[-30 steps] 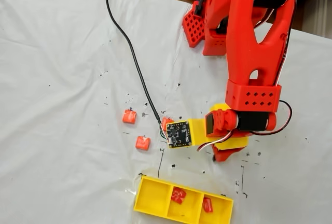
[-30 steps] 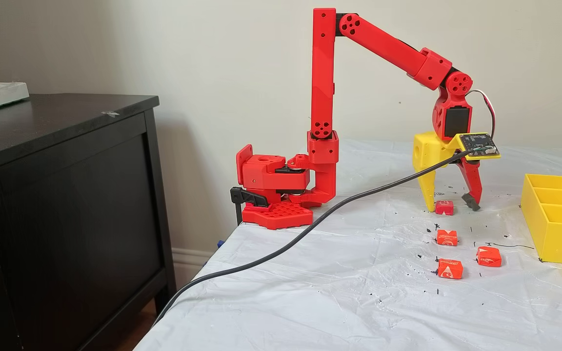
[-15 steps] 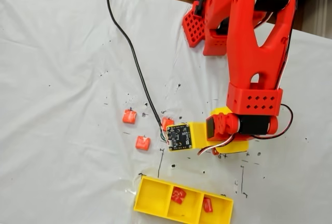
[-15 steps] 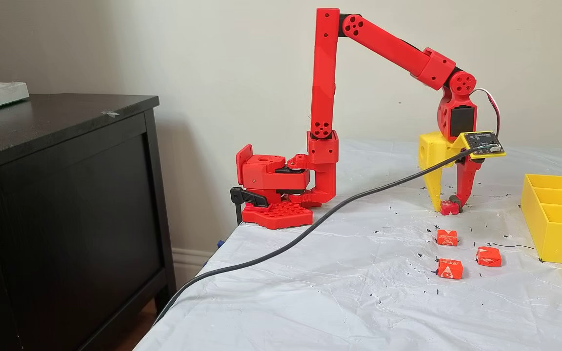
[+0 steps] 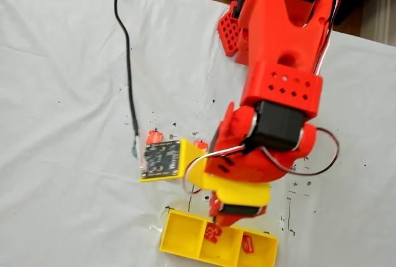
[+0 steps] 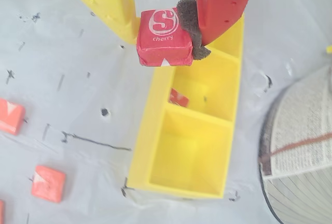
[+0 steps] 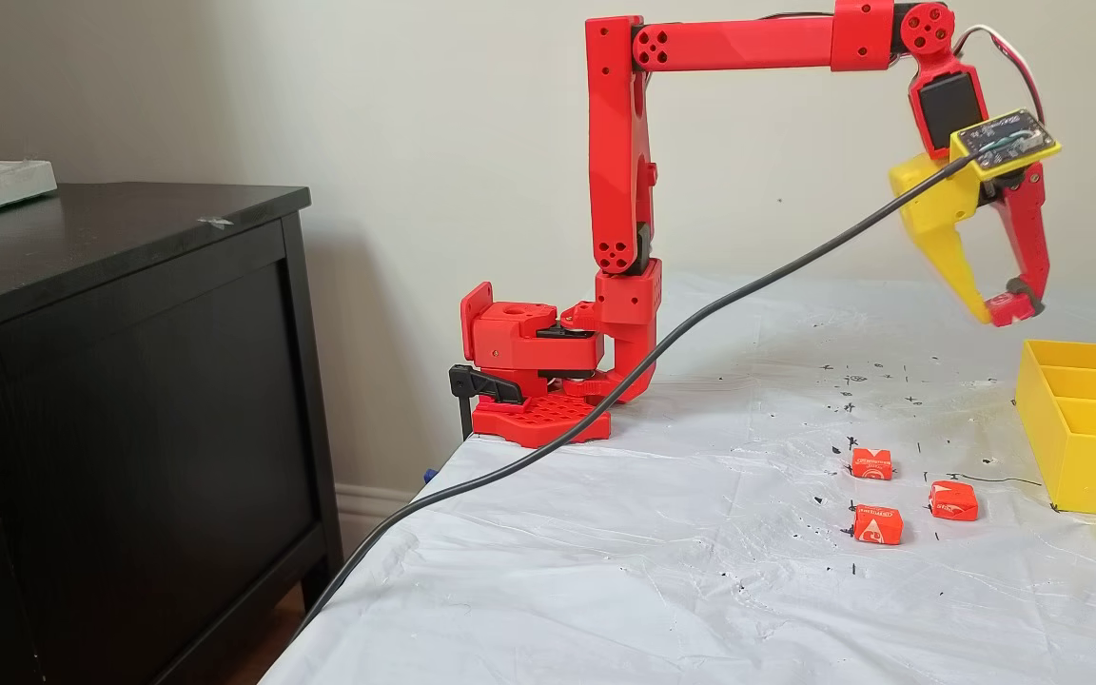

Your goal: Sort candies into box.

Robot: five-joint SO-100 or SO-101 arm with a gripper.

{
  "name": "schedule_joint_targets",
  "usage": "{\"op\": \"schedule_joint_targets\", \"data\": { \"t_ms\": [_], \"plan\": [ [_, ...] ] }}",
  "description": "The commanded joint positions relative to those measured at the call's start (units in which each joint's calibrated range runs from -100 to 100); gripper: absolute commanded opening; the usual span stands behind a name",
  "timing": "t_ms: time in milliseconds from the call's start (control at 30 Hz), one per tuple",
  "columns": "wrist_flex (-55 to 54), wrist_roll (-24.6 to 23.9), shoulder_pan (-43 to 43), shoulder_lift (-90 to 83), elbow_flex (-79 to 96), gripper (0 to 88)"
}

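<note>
Tool (image 6: 174,35): closed on a deep red candy (image 6: 164,38) marked "S cherry", pinched between the yellow finger (image 6: 111,3) and the padded red finger (image 6: 223,3); raised well above the desk (image 7: 653,571) in a fixed view (image 7: 1007,306).
Held candy: square, label facing the wrist camera; hanging over the near wall of the box (image 6: 150,130), about level with the divider between the far and middle compartments.
Box: bright yellow, three compartments in a row; resting on the desk at the right edge in a fixed view (image 7: 1081,447), at the bottom edge in a fixed view (image 5: 179,236).
Candies in box: one in the middle compartment (image 5: 212,232), one in the right-hand compartment (image 5: 248,244); nearest compartment in the wrist view bare.
Loose candies: three orange-red pieces on the desk left of the box (image 7: 871,463) (image 7: 953,500) (image 7: 878,524), apart from one another.
Cable (image 7: 605,419): black, running from the board beside the tool down across the desk and off its edge.
</note>
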Motion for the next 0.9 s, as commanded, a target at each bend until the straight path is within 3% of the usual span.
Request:
{"op": "schedule_joint_targets", "data": {
  "t_ms": [0, 233, 600, 767, 867],
  "plan": [
    [-0.1, 0.9, 3.4, 5.9, -17.3, 0.1],
    [0.3, 2.0, 6.1, 15.3, -26.5, 0.1],
    [-0.5, 2.5, 4.1, 18.9, -25.3, 0.5],
    [-0.2, 2.3, 4.2, 20.0, -27.3, 10.6],
    [0.2, 2.2, 4.1, 19.7, -27.1, 25.0]
  ]
}}
